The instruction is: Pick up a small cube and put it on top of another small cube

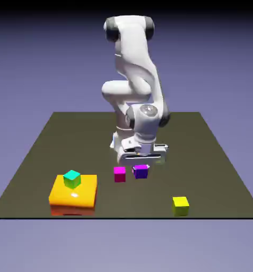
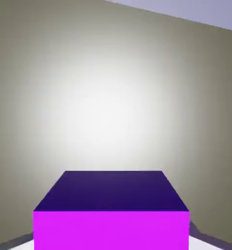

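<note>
One short sideways gap decides the coming move: the pink cube [image 1: 119,175], which is to be the base, sits just beside the purple cube [image 1: 141,172], toward the exterior view's left, with table [image 1: 166,188] showing between them. The purple cube is between the claw's [image 1: 141,168] two fingers, and the claw is closed on it; in the hand view it fills the middle of the bottom edge, with a pale finger showing at each side. The two cubes are nearly level with each other in the exterior view, the pink one perhaps a touch nearer the camera, so the carry should be mostly sideways once the purple cube is high enough to clear its neighbour. Whether the purple cube is resting on the table or just off it, I can't tell; it looks very low, so a rise probably comes first. The arm [image 1: 135,50] reaches forward and down from its base, its elbow bent, and the hand [image 1: 142,155] hangs low over the purple cube, pointing down, its wide body stretching across the exterior view from left to right. Moving across too early could knock the pink cube with a finger or with the held cube's lower edge.
</note>
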